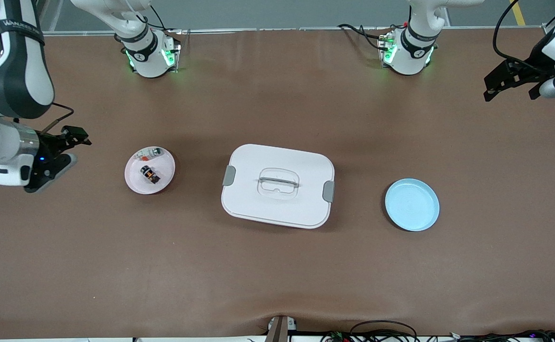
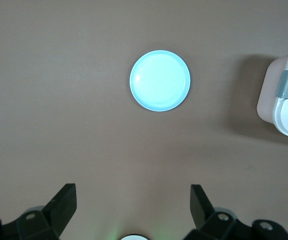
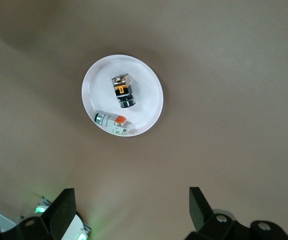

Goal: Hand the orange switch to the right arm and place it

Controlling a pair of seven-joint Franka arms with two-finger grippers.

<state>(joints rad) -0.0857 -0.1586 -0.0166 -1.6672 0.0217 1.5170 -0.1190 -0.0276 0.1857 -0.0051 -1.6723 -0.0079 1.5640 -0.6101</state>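
- Round pale-blue plate point(image 1: 412, 204) lies nearest the front camera, under the left gripper's point(image 2: 133, 202) view.
- White lidded plastic box point(image 1: 277, 185) sits mid-table.
- Tiny black orange switch point(image 1: 149, 174) lies on the round pink plate point(image 1: 166, 176), beside a whitish part point(image 1: 151, 153), below the right gripper point(image 3: 131, 207).
- Both grippers gape wide, holding nothing.

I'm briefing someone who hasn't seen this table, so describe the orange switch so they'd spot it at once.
Start at the big white lidded box mid-table, then go toward the right arm's end to the small pale pink plate. Of two small parts on it, the orange switch is the black block with an orange patch, nearer the front camera than the whitish-clear part.
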